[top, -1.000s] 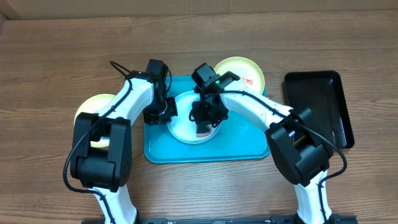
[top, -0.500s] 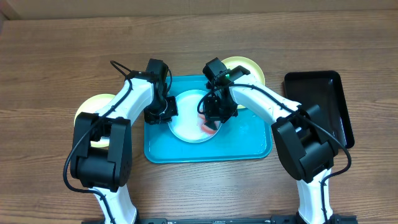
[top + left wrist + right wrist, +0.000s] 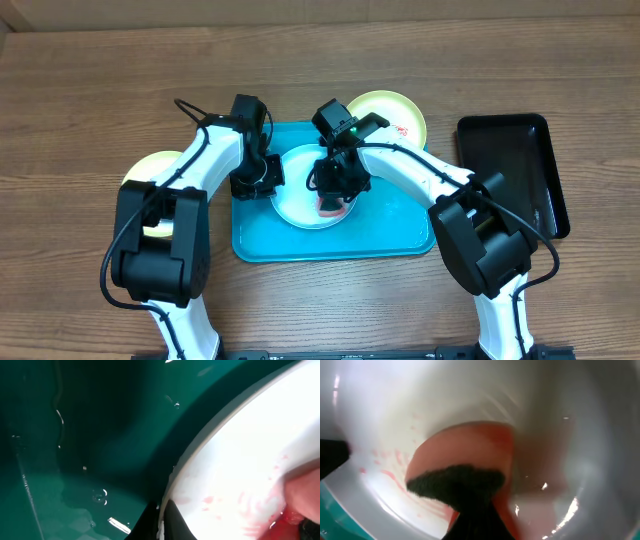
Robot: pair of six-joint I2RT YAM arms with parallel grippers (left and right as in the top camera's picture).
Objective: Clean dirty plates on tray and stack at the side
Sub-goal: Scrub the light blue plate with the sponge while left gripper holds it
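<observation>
The white plate [image 3: 298, 205] lies in the middle of the turquoise tray [image 3: 400, 235]. My left gripper [image 3: 262, 178] is shut on the plate's left rim; in the left wrist view its fingers [image 3: 172, 522] pinch the rim [image 3: 200, 455] beside red smears. My right gripper [image 3: 338, 192] is shut on a pink-red sponge with a dark scouring side [image 3: 465, 467] and presses it on the plate's inside [image 3: 420, 395]. One yellow-green plate [image 3: 402, 115] with a red smear lies behind the tray's right corner. The other [image 3: 148, 170] lies left of the tray, partly under my left arm.
A narrow black tray [image 3: 512, 170] stands on the wooden table at the right. The turquoise tray's floor [image 3: 75, 430] is wet with droplets left of the plate.
My right gripper swept the sponge to the right across the white plate and back to the plate's middle. My left gripper kept its hold on the rim.
</observation>
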